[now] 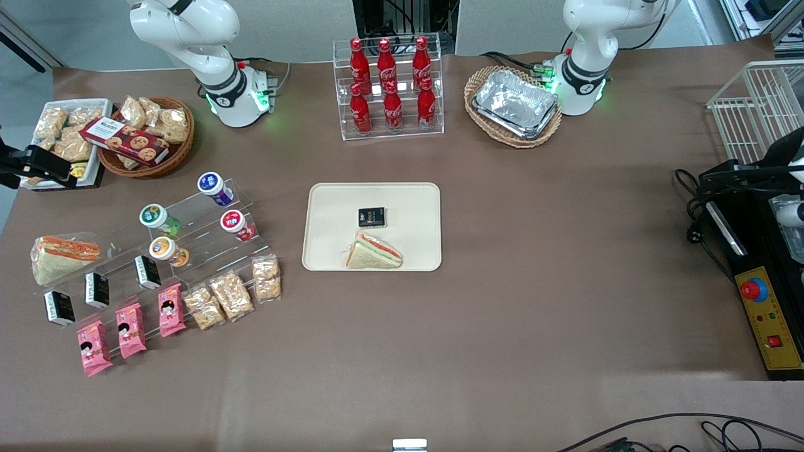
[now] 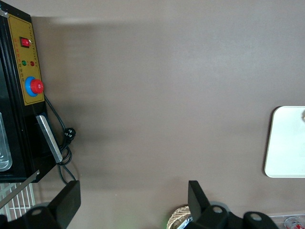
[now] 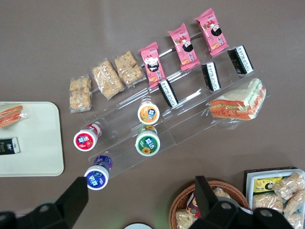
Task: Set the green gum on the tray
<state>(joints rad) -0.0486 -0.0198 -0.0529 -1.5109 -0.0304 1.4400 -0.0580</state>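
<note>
Gum still on its stand, gripper up above

Pink snack packets (image 1: 129,329) lie closest to the front camera, three in a row at the working arm's end of the table; just farther off sit three clear bags of crisped squares (image 1: 233,294) and a clear tiered stand (image 1: 188,232); on that stand the green gum (image 1: 158,218) lies with its white lid facing up and outward, the orange-bodied bottle (image 1: 167,250) a step nearer the camera, the red one (image 1: 236,225) and a blue one (image 1: 214,188) beside them; the tray (image 1: 326,251) rests mid-table, well apart from the stand, carrying a wrapped sandwich (image 1: 374,252) and a small black packet (image 1: 371,217); the gripper (image 3: 143,205) hangs high over the stand, looking straight down, its two dark fingers (image 3: 71,202) spread wide with nothing between them, the green gum (image 3: 147,143) below and untouched.
</note>
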